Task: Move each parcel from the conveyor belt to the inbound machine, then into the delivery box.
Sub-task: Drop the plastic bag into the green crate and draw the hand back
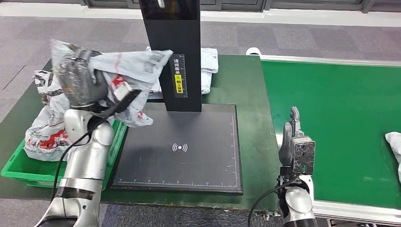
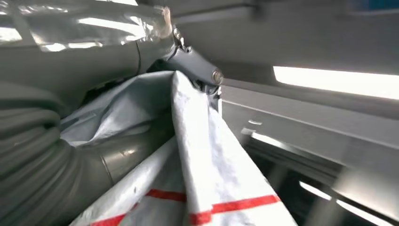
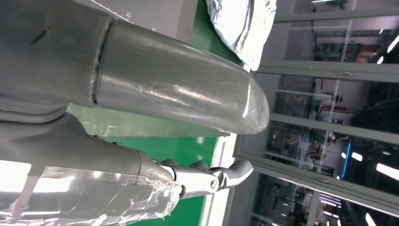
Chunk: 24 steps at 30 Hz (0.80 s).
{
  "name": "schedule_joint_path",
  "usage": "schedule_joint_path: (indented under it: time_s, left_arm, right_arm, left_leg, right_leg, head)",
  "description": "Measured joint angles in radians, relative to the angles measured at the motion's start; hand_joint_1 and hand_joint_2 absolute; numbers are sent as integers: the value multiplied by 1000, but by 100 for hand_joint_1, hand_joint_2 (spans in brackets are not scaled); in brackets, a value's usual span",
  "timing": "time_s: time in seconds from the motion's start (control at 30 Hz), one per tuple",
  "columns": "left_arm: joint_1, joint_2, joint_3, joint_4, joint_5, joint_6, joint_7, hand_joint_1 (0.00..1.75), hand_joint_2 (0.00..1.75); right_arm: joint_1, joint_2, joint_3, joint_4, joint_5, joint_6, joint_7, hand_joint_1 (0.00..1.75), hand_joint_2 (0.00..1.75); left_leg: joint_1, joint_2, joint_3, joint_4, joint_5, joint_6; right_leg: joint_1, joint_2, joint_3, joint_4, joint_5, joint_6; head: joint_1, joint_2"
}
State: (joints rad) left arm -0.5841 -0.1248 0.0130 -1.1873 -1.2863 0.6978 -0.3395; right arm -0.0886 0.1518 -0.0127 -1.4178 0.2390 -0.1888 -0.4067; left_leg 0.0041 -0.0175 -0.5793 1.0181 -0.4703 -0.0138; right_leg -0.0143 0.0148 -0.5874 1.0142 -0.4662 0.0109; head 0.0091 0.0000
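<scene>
My left hand (image 1: 80,82) is raised above the green delivery box (image 1: 19,168) and grips a crumpled grey parcel (image 1: 130,71) with red print. Up close, the same parcel (image 2: 202,160) is folded between the hand's fingers (image 2: 197,66). Several parcels (image 1: 45,135) lie piled in the box. The inbound machine's black scan pad (image 1: 182,151) lies bare beneath its black post (image 1: 175,52). My right hand (image 1: 295,144) hovers empty, fingers straight, at the conveyor belt's (image 1: 331,118) left edge. Another parcel (image 1: 395,146) lies at the belt's far right.
More white parcels (image 1: 208,66) lie behind the post on the dark green table (image 1: 255,123). The right wrist view has a parcel (image 3: 244,23) beyond the thumb (image 3: 188,94). Grey floor surrounds the table.
</scene>
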Motion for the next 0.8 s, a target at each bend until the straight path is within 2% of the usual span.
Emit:
schedule_joint_path:
  time_s: [0.13,0.4,0.6,0.67,0.73,0.8]
  left_arm:
    - [9,-7,91,-81,-7,0,-5,175,175]
    - [16,-18,166,-149,-29,0,-26,175,175]
    - [34,-23,308,-202,-95,0,-55,175,175]
    - [40,-7,358,-201,-114,0,-26,87,175]
    - [43,27,394,-183,-156,0,47,0,175]
    - [43,68,401,-133,-192,-29,155,0,175]
  right_arm:
    - [0,0,0,7,-2,0,-3,0,0]
    - [0,0,0,10,-5,0,-6,0,0]
    - [4,0,0,10,-6,-15,-6,0,0]
    - [4,0,0,10,-9,-22,-6,0,0]
    - [6,0,0,10,-19,-26,-6,0,0]
    - [7,-2,0,10,-30,-25,-7,0,0]
  left_leg:
    - [0,-1,0,0,0,0]
    - [0,-1,-1,0,0,0]
    - [0,0,-1,0,0,0]
    - [0,0,-1,0,0,0]
    - [0,1,-1,0,0,0]
    - [0,0,0,0,0,-1]
  right_leg:
    - [0,-1,0,0,0,0]
    - [0,-1,1,0,1,1]
    - [0,0,0,0,0,0]
    - [1,0,-1,0,0,0]
    - [1,1,-1,0,0,0]
    - [1,0,-2,0,0,0]
  head:
    - [0,0]
    - [0,0]
    - [0,0]
    - [0,0]
    - [0,0]
    - [0,0]
